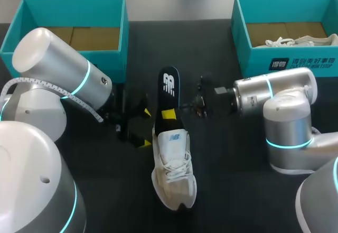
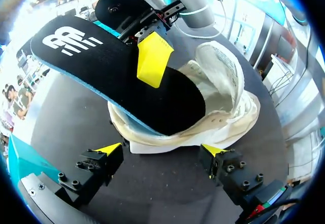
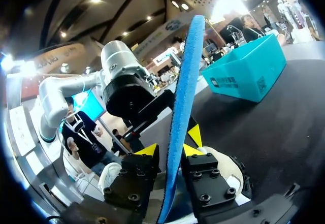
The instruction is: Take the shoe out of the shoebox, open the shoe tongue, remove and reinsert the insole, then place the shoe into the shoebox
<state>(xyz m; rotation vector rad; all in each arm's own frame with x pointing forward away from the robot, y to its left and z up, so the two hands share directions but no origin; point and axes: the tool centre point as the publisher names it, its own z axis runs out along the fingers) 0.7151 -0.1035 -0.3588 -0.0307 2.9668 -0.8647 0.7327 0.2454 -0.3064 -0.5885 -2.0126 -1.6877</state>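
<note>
**Right tool** (image 3: pixel 171 144): closing on the insole (image 3: pixel 184 82), one yellow tip off each face, not yet pinching it near mid-length.

**Left tool** (image 2: pixel 161 150): open and empty. Its fingers stand just beside the shoe's heel end without touching it, low over the worktop (image 1: pixel 243 190).

**Insole:** black top, blue underside. The fore part lies in the shoe's opening and the heel part sticks out toward the far edge. Judged light, thin and bendy, with a foam face that should not slip in a pinch. The free end is likely to flop, so a hold nearer the end being fed would steer it better.

**Shoe** (image 1: pixel 173 172): white, mid-worktop, toe toward the near edge, collar spread wide. Judged light and soft-walled, and apt to slide on the smooth dark surface unless braced. The heel is probably the stiffest place to hold.

**Left shoebox** (image 1: pixel 68 3): teal, far left corner, bare cardboard floor.

**Right shoebox** (image 1: pixel 274 64): teal, far right corner, with a second white shoe (image 1: pixel 296 42) inside. Both boxes are well apart from the shoe.

**In the way:** the two tools work close together at the heel, with the insole's raised end between them.
</note>
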